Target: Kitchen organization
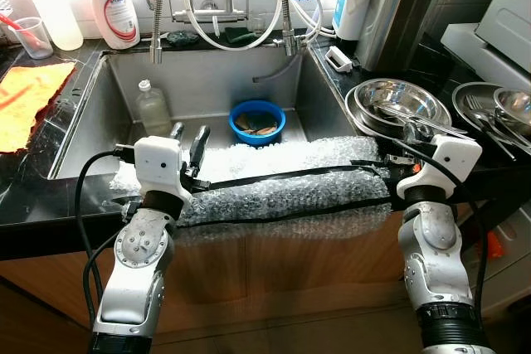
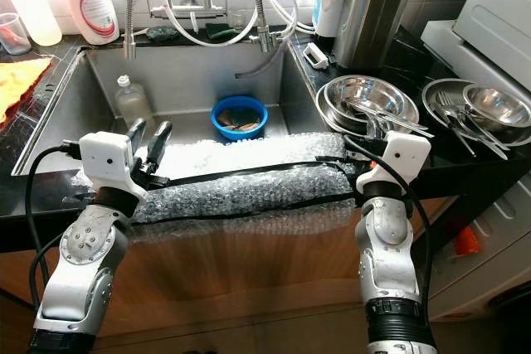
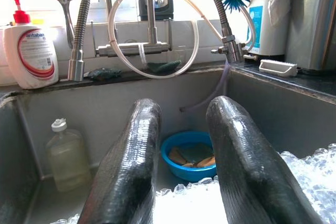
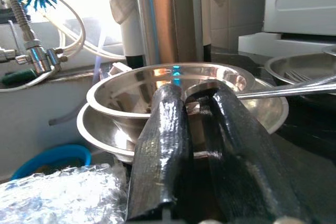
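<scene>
Facing the sink (image 1: pixel 124 93) from the head views: left gripper (image 1: pixel 188 143) reaching over the front rim of the sink, fingers parted with nothing between them, forearm rising steeply from below the counter (image 1: pixel 33 184) edge. Lying across that front rim, a strip of bubble wrap (image 1: pixel 282 184). Sitting on the sink floor behind the wrap, a blue bowl (image 1: pixel 257 122); standing at the sink's left wall, a clear bottle (image 1: pixel 153 109). Right of the sink, stacked steel bowls (image 1: pixel 397 105) resting on the counter, with the right gripper (image 2: pixel 365 132) just in front of them, forearm upright, wrist bent forward toward the stack.

Looking along the left wrist view: two black fingers (image 3: pixel 131 171) standing apart, framing the blue bowl, the bottle off to one side against the sink wall, a soap dispenser (image 3: pixel 30 51) up on the ledge behind the sink.

Looking along the right wrist view: fingers (image 4: pixel 163 145) nearly together, a narrow gap showing, pointing straight at the rim of the steel bowls; not gripping anything visible.

Judging the step: probably choosing what to lift first. Doing it well would mean lowering the left gripper past the bubble wrap without snagging it, and taking a bowl rim squarely, one finger inside and one outside, since thin polished steel is likely to slip.
</scene>
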Tool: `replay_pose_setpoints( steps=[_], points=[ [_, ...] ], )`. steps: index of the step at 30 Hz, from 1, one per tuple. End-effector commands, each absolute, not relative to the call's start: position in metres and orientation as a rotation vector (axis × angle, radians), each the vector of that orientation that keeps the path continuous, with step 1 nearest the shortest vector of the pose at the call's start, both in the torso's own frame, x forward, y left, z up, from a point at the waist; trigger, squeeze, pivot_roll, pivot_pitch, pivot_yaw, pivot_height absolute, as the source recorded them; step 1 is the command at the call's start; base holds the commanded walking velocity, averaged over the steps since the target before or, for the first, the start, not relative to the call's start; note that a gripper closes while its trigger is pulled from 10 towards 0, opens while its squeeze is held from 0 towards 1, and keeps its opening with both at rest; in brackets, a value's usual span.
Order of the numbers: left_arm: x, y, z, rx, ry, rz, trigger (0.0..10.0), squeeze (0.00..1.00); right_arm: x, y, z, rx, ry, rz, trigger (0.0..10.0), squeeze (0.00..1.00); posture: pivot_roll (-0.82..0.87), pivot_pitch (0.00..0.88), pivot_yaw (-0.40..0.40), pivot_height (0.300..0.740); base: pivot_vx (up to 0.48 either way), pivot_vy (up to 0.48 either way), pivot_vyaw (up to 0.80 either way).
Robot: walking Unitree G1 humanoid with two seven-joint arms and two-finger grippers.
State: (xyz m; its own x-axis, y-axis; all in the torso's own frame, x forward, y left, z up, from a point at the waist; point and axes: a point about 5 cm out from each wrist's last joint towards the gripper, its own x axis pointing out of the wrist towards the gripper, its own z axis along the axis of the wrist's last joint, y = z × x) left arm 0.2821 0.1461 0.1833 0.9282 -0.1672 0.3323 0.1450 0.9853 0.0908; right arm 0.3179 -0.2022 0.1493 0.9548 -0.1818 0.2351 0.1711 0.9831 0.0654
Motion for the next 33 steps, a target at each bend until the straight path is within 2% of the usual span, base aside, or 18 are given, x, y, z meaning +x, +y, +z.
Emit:
replay_pose_setpoints(
  steps=[1,12,13,14,15,33],
  points=[
    [0.282,0.146,0.185,0.080,-0.361,-0.156,10.0,0.00,0.321,-0.201,0.156,0.056,-0.268,-0.173,0.0,0.00,-0.02,0.015,-0.016,0.740,0.000,0.000,0.00],
    [0.283,0.146,0.186,0.085,-0.366,-0.154,10.0,0.00,0.322,-0.194,0.167,0.092,-0.337,-0.125,0.1,0.00,-0.02,0.014,-0.016,0.740,0.000,0.000,0.00],
    [0.283,0.146,0.186,0.086,-0.367,-0.155,10.0,0.00,0.322,-0.194,0.168,0.093,-0.337,-0.123,8.2,0.00,-0.02,0.014,-0.016,0.740,0.000,0.000,0.00],
    [0.283,0.145,0.186,0.086,-0.367,-0.155,10.0,0.00,0.322,-0.194,0.168,0.093,-0.338,-0.123,8.2,0.00,-0.02,0.014,-0.016,0.740,0.000,0.000,0.00],
    [0.283,0.145,0.186,0.087,-0.368,-0.156,10.0,0.00,0.322,-0.194,0.167,0.092,-0.337,-0.123,10.0,0.00,-0.02,0.013,-0.017,0.740,0.000,0.000,0.00],
    [0.283,0.145,0.186,0.092,-0.369,-0.157,10.0,0.00,0.321,-0.191,0.171,0.116,-0.375,-0.099,10.0,0.00,-0.02,0.015,-0.018,0.740,0.000,0.000,0.00]
  ],
)
